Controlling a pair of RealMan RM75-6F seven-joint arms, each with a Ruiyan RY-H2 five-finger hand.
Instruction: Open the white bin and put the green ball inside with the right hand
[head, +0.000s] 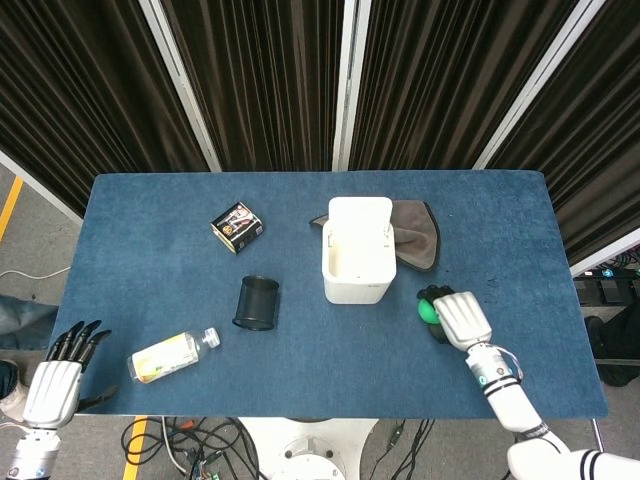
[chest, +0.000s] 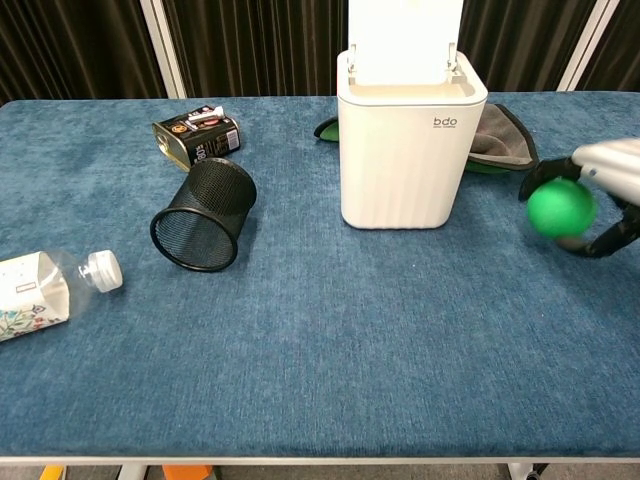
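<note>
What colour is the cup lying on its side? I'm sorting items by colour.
Black, a see-through mesh cup; the chest view shows it best.

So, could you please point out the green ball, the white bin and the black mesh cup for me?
green ball (chest: 560, 207), chest view, on its front face.
white bin (chest: 404, 160), chest view, on its ribbed front wall.
black mesh cup (chest: 222, 193), chest view, on its mesh side.
</note>
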